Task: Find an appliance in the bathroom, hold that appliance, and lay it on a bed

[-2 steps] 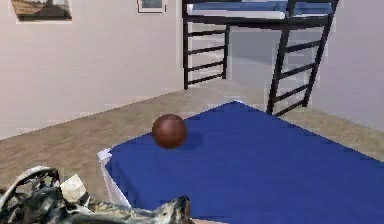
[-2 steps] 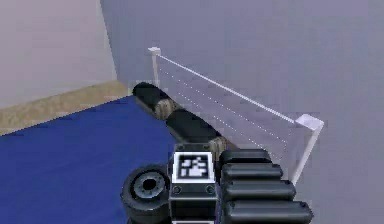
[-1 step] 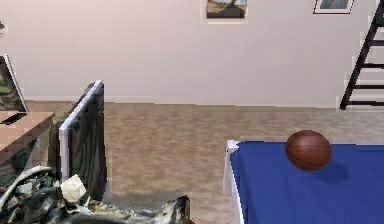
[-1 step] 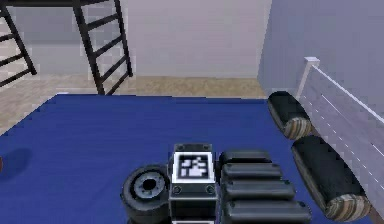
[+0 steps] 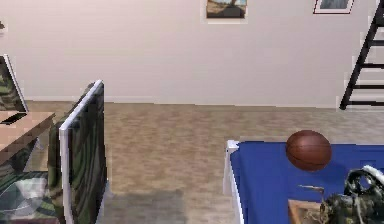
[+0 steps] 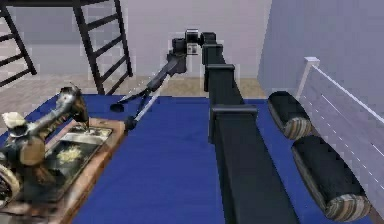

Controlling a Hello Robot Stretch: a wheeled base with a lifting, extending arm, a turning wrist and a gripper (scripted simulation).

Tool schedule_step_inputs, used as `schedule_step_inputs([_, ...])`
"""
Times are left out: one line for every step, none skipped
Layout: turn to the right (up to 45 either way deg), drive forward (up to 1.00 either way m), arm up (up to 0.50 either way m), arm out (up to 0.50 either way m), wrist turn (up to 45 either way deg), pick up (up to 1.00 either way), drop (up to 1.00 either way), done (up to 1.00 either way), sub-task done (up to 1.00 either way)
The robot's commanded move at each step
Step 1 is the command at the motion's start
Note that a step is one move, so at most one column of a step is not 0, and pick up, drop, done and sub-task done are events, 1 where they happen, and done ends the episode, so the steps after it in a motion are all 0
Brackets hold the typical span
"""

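An old black sewing machine (image 6: 45, 140) on a wooden base lies on the blue bed (image 6: 170, 160) at the arm side view's left. Part of the sewing machine (image 5: 352, 198) also shows at the forward view's bottom right, on the blue bed (image 5: 270, 175). The dark arm (image 6: 232, 130) reaches out over the bed. At its far end, the gripper (image 6: 122, 112) points its thin fingers down and left, ending by the corner of the wooden base. I cannot tell whether it holds anything.
A brown ball (image 5: 309, 150) rests on the bed. Two dark bolster pillows (image 6: 325, 175) lie along its right side by a white rail (image 6: 335, 95). A black ladder (image 6: 100, 45) stands beyond the bed. A chair (image 5: 85, 150) and a desk (image 5: 20, 130) stand at the forward view's left.
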Motion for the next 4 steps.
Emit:
schedule_step_inputs([0.0,0.00,0.00,0.00,45.0,0.00,0.00,0.00,0.00])
schedule_step_inputs([0.0,0.00,0.00,0.00,45.0,0.00,0.00,0.00,0.00])
schedule_step_inputs([0.0,0.00,0.00,0.00,45.0,0.00,0.00,0.00,0.00])
schedule_step_inputs([0.0,0.00,0.00,0.00,6.0,0.00,0.00,0.00,0.00])
